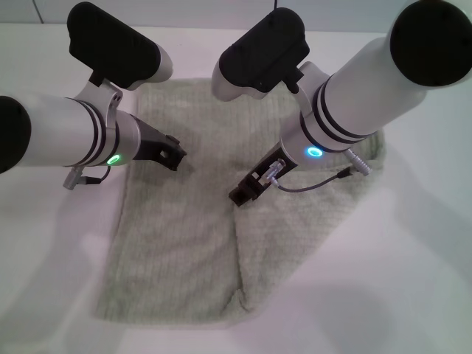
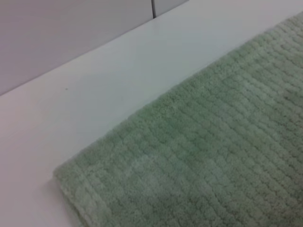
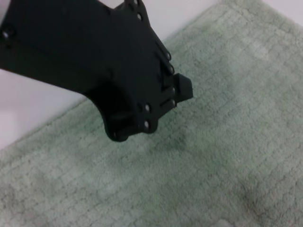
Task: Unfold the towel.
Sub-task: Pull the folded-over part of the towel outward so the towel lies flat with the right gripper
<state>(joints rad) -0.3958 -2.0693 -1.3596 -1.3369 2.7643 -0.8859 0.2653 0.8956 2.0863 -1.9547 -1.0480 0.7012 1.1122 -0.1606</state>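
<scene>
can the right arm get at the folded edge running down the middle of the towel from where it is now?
Probably yes. The right gripper hangs right at the fold edge of the towel, with nothing lying between them. The left gripper is off to the side, over the towel's left part.

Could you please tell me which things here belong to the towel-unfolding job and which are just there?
Part of the job:
- the towel, lying on the table, a fold line running down it
- the left gripper, over the towel's left part
- the right gripper, over the towel's middle, near the fold

Just there:
- the white table
</scene>
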